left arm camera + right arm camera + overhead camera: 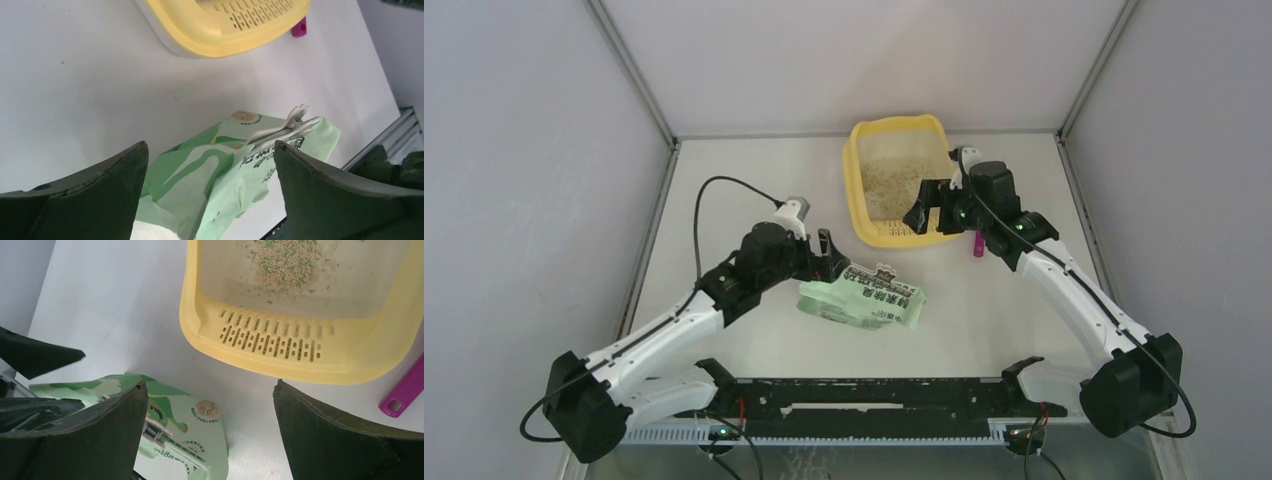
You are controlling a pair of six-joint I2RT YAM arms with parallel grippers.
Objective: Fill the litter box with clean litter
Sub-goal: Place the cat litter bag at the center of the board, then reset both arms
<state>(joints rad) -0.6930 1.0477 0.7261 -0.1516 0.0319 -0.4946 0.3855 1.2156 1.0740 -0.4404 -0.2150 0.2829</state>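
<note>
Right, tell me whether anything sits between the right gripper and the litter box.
Nothing visible does. The open right gripper hangs close to the grille end of the litter box, with only bare table showing between. The magenta scoop lies off to one side, the green bag to the other.

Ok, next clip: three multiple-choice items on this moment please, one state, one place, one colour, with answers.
1. What is in the yellow rectangular plastic litter box? A. nothing B. a thin patch of beige granules C. water
2. Where is the light green printed bag? A. inside the box B. lying on the white table by the left gripper C. hanging off the table edge
3. What colour is the plastic scoop handle beside the box? A. blue B. black C. magenta
Answers: 1 B, granules speckle its floor; 2 B, it lies flat below the open left fingers; 3 C, it shows bright magenta by the rim.
</note>
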